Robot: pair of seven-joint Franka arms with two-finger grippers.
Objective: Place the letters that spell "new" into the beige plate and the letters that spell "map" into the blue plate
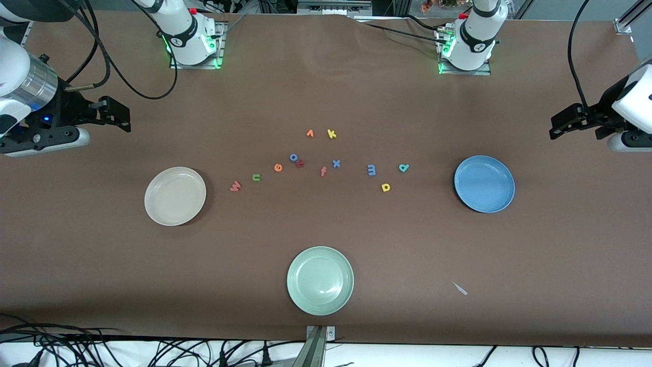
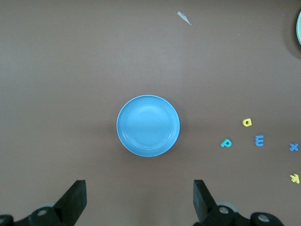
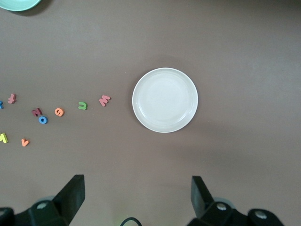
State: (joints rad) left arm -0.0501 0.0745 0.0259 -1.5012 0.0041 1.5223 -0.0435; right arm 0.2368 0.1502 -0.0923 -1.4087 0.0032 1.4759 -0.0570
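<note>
**Sorting not yet begun: both tools idle**

No letter lies in either plate, so the first pick is still to come. The left tool [image 2: 138, 200] hangs over the bench near the round medium-blue plate [image 1: 484, 183], fingers spread and empty; the right tool [image 3: 136, 197] hangs near the round cream-beige plate [image 1: 174, 195], likewise spread and empty.

The small foam letters lie flat in a loose row between the plates. Pinkish-red "w" [image 1: 235, 186], green "n" [image 1: 256, 177] and orange "e" [image 1: 277, 167] sit toward the beige plate. Blue "m" [image 1: 372, 169], teal "p" [image 1: 403, 167] and yellow "a" [image 1: 385, 187] sit toward the blue plate.

The next move likely calls for a low, narrow pinch (letters are thin).
</note>
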